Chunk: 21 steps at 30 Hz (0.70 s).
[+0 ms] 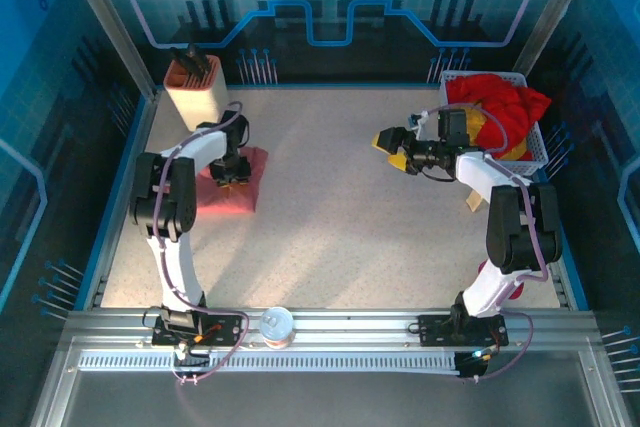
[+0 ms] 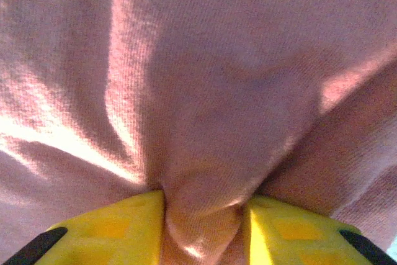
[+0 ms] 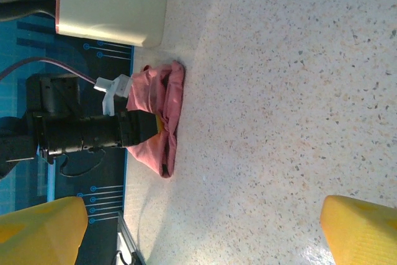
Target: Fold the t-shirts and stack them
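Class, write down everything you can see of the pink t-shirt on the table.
The pink t-shirt is soft, dusty salmon knit cloth, folded into a rumpled, roughly square bundle. It lies flat on the speckled table, near its left edge and close to a cream container. The left gripper sits on top of it, with a raised fold pinched between its yellow fingers.
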{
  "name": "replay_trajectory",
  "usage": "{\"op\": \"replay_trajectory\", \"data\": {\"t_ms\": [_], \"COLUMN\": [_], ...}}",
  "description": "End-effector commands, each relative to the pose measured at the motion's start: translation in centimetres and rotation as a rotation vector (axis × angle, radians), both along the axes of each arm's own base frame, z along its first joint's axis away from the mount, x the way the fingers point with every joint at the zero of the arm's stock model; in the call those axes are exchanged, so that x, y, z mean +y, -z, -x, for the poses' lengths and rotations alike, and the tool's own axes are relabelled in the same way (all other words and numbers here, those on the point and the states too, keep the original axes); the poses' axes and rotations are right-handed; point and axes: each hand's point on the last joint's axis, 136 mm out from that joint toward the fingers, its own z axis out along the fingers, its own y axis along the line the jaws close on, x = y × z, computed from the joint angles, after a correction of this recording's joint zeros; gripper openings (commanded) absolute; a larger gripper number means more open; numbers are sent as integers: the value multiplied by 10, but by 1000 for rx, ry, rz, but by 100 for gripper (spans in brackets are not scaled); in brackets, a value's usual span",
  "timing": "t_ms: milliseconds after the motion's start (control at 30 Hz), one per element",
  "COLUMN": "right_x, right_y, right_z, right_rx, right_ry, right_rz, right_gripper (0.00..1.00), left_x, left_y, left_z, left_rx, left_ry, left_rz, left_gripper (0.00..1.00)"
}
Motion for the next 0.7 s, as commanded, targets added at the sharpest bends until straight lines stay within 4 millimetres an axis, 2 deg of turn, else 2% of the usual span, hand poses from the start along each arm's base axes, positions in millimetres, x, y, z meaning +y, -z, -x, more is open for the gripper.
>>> {"op": "replay_trajectory", "data": {"t_ms": [0, 100, 267, 333, 433, 500, 533, 633, 667], "right_x": [3, -14, -84, -114, -144, -142, -145, -154, -160], "right_y": [0, 2, 15, 16, 12, 9, 14, 19, 24], "right_z": [7, 6, 11, 13, 7, 4, 6, 4, 4], "right_rx": [0, 6, 9, 8, -171, -362, -426, -561, -562], "right_ry": [-21, 27, 208, 284, 351, 303, 313, 419, 469], "right_rz": [5, 104, 548, 715, 972, 1077, 1127, 1119, 1089], "right_gripper": [98, 100, 100, 100, 100, 100, 100, 100, 100], "left_x": [18, 13, -9, -15, -17, -16, -13, -5, -5], "left_y": [-11, -31, -81, -91, -86, -80, -75, -64, -66], "left_z": [15, 12, -3, -10, -21, -23, -21, -16, -16], "left_rx": [49, -2, -235, -358, -557, -686, -741, -797, -817], "left_ry": [26, 55, 128, 175, 236, 248, 235, 189, 197], "left_rz": [-56, -29, 79, 97, 90, 67, 53, 38, 30], "left_gripper": [43, 60, 78, 85, 87, 92, 97, 99, 99]}}
